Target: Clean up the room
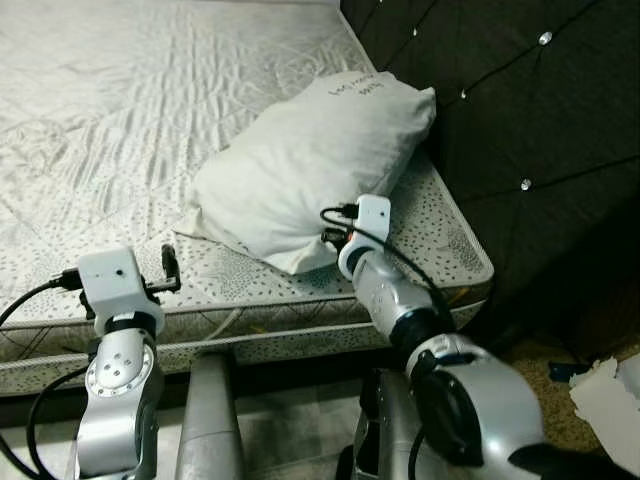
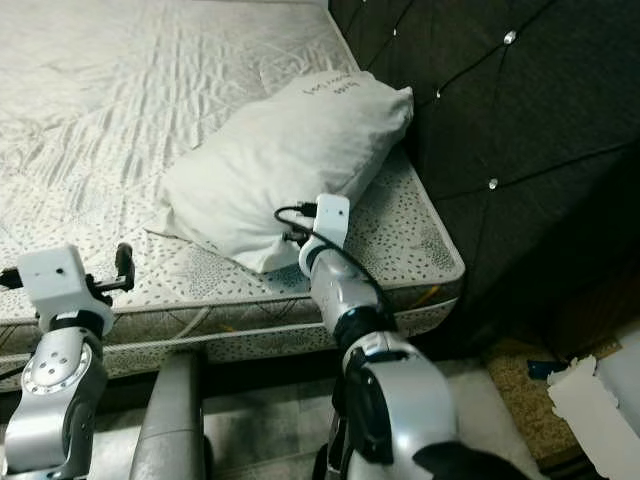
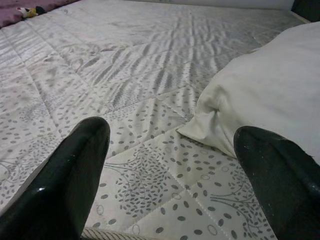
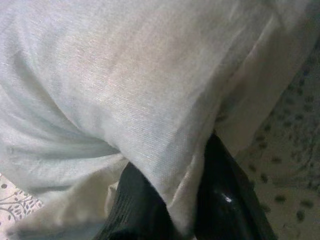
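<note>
You have the quilted, leaf-printed mattress (image 3: 150, 165) spread under and beyond the left fingers (image 3: 70, 185). Well past them a small coloured object (image 3: 27, 11), too far off to identify, lies on a purplish surface (image 3: 15, 17). The same mattress lies just beside the right fingers (image 4: 220, 200); further out to that side you see the dark tufted headboard (image 1: 520, 100) with shiny studs, and well behind them a torn white sheet (image 1: 605, 400) on the floor.

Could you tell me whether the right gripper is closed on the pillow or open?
Shut on the pillow: the right gripper has a fold of fabric pinched between its fingers.
</note>
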Robot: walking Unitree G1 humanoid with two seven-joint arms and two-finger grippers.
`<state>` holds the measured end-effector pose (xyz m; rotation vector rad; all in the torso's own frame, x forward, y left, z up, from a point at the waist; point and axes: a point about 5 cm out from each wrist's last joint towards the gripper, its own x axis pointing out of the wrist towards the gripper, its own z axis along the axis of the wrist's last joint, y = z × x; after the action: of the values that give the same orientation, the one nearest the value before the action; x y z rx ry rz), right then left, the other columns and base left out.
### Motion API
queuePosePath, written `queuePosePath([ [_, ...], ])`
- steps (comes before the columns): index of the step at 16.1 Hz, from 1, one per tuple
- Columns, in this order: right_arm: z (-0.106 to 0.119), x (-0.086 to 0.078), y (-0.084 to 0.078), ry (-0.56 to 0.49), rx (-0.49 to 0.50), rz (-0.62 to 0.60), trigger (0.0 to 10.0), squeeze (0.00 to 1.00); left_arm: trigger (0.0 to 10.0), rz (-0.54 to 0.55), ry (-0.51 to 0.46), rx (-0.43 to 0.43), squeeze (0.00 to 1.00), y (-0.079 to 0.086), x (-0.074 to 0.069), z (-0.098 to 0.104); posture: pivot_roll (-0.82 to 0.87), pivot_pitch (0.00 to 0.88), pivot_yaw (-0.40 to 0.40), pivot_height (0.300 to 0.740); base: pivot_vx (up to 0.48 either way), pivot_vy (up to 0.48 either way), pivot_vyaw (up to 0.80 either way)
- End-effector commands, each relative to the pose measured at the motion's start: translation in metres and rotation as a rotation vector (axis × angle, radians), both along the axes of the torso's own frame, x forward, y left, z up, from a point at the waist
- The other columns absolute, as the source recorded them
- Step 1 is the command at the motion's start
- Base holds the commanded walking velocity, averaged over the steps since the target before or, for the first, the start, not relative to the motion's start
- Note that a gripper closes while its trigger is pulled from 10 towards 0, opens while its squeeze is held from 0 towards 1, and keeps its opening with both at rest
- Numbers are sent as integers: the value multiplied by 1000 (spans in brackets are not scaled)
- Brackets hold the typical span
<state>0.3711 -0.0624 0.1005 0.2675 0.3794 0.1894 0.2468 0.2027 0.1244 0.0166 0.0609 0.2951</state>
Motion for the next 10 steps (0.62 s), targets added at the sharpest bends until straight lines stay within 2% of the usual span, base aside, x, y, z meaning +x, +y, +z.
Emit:
queuePosePath([
  [1, 32, 18, -19, -134, -17, -50, 0, 0, 10000, 8, -3, -2, 0, -1, 1, -1, 207, 0, -75, 556, 0, 0, 0],
  [3, 45, 28, -58, -177, -69, -137, 0, 0, 10000, -5, -10, -6, 0, -3, 7, -1, 190, 0, -65, 556, 0, 0, 0],
  [5, 53, 31, -89, -203, -120, -203, 0, 0, 10000, -18, -18, -11, 0, -7, 13, 0, 169, 0, -52, 556, 0, 0, 0],
  [6, 55, 31, -101, -208, -139, -233, 0, 0, 10000, -24, -20, -13, 0, -8, 15, 0, 158, 0, -44, 556, 0, 0, 0],
  [7, 56, 30, -121, -214, -167, -283, 0, 0, 10000, -34, -23, -14, 0, -9, 19, -1, 142, 0, -32, 556, 0, 0, 0],
  [8, 56, 28, -133, -217, -190, -309, 0, 0, 10000, -40, -26, -14, 0, -10, 21, -1, 138, 0, -29, 556, 0, 0, 0],
  [10, 58, 20, -175, -225, -257, -412, 0, 0, 10000, -62, -37, -14, 0, -14, 31, 1, 113, 0, -12, 556, 0, 0, 0],
])
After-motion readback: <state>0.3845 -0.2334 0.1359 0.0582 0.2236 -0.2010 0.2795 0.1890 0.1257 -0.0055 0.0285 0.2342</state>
